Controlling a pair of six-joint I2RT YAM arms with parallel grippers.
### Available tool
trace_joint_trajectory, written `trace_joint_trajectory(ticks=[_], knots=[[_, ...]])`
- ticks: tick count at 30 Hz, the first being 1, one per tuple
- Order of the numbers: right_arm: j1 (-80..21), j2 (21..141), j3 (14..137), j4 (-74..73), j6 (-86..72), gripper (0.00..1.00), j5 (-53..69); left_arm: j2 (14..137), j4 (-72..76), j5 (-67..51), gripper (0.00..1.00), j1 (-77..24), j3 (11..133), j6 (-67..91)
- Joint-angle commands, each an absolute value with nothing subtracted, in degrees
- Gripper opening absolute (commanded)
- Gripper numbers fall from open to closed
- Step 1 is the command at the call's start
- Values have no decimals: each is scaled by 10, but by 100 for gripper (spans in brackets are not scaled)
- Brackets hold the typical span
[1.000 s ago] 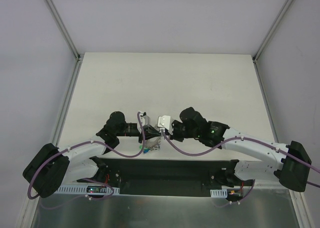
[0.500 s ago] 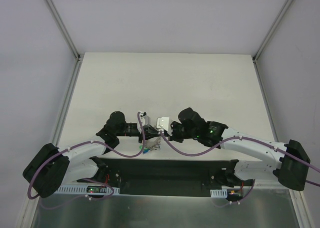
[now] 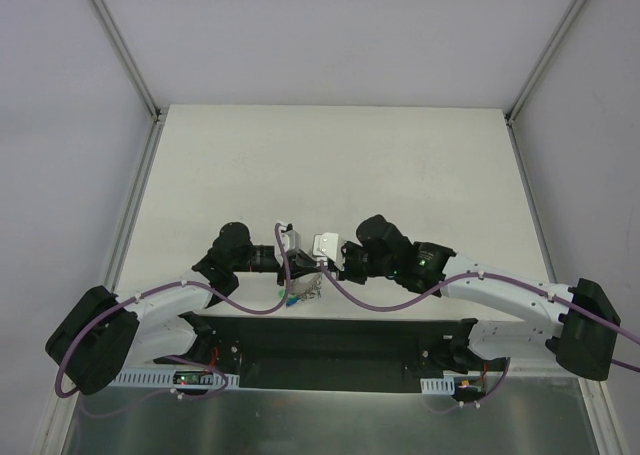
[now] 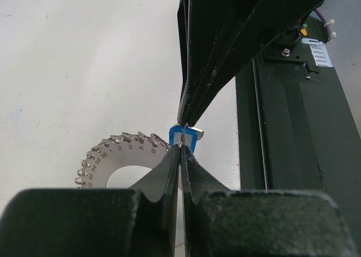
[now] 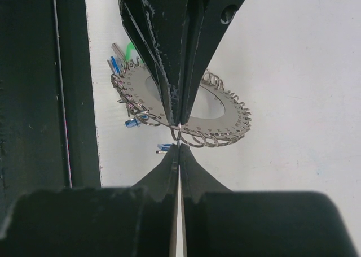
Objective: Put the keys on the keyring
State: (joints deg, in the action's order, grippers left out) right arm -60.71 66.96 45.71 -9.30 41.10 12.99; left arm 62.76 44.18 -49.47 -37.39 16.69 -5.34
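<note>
1. Working a key onto the ring is the step in hand, by my judgement. The left gripper (image 4: 180,149) and the right gripper (image 4: 185,120) meet tip to tip just above the near edge of the large silvery-grey metal keyring (image 4: 107,162), a flat numbered disc with an open centre and a fringe of small wire loops.
2. Both sets of jaws are pressed fully together. A thin strand of wire runs between the two sets of tips, and it looks like one of the keyring's edge loops, pinched from both ends. The wire is so fine that I can't be sure each gripper really has it.
3. The keyring itself sits low over the white tabletop (image 3: 330,165). I can't tell whether it rests there or hangs from the pinch.
4. Some small silver keys with coloured plastic heads are gathered at the keyring's rim. A blue one (image 5: 114,65) and a green one (image 5: 131,47) are on the side toward the arm bases, and another blue one (image 5: 134,123) is close beside the pinched loop. A blue head (image 4: 190,137) shows right behind the tips.
5. The next move likely calls for a tiny, matched pull to spread the loop without it slipping free. One gripper would then have to let go and fetch a key.
</note>
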Motion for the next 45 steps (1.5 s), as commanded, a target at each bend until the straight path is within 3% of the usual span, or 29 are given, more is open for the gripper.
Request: trace_joint_trajectory(ticks=[1, 45], knots=[[-610, 654, 473, -75, 407, 1, 128, 616, 472, -520, 0, -370, 188, -61], [-610, 681, 462, -22, 403, 1, 167, 639, 555, -535, 0, -369, 172, -18]])
